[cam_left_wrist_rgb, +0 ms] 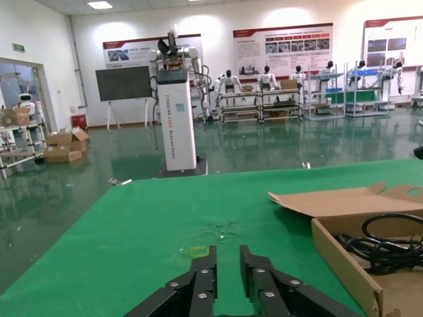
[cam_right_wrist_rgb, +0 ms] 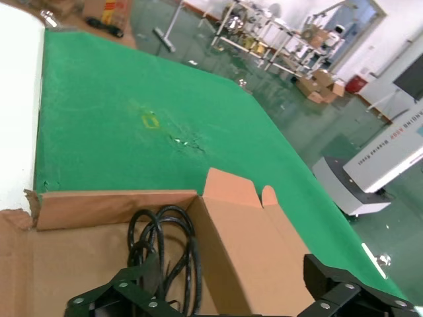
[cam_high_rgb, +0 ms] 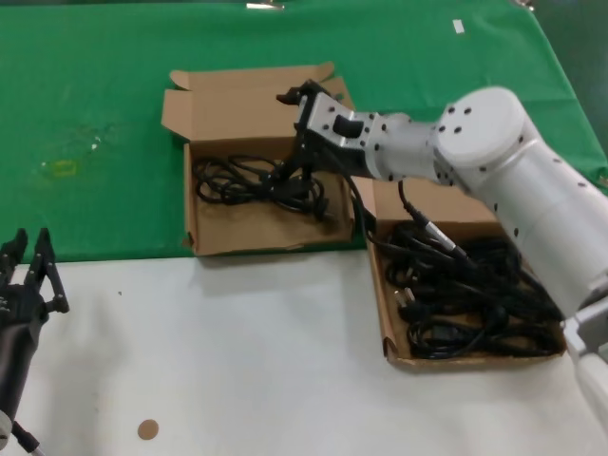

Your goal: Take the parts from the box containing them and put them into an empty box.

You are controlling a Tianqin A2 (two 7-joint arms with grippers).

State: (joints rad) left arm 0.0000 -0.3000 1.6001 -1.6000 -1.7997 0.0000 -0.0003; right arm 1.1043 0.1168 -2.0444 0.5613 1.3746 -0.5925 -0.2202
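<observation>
The empty box (cam_high_rgb: 204,245), with a wavy front rim, lies at the centre on the green cloth and holds one looped black cord (cam_high_rgb: 249,182). My right gripper (cam_high_rgb: 291,136) hangs over that box's back right part, open wide and holding nothing. In the right wrist view the gripper (cam_right_wrist_rgb: 225,285) straddles the box's back wall (cam_right_wrist_rgb: 228,254), with the cord (cam_right_wrist_rgb: 165,241) beside one finger. The box containing the parts (cam_high_rgb: 385,318) lies to the right, filled with several tangled black cords (cam_high_rgb: 465,285). My left gripper (cam_high_rgb: 28,274) is parked at the near left, nearly closed and empty.
The boxes lie where the green cloth (cam_high_rgb: 95,85) meets the white table front (cam_high_rgb: 237,361). A small brown disc (cam_high_rgb: 147,429) lies near the front edge. A yellowish mark (cam_high_rgb: 62,168) is on the cloth at the left. In the left wrist view the box (cam_left_wrist_rgb: 344,261) is beside the left gripper (cam_left_wrist_rgb: 228,264).
</observation>
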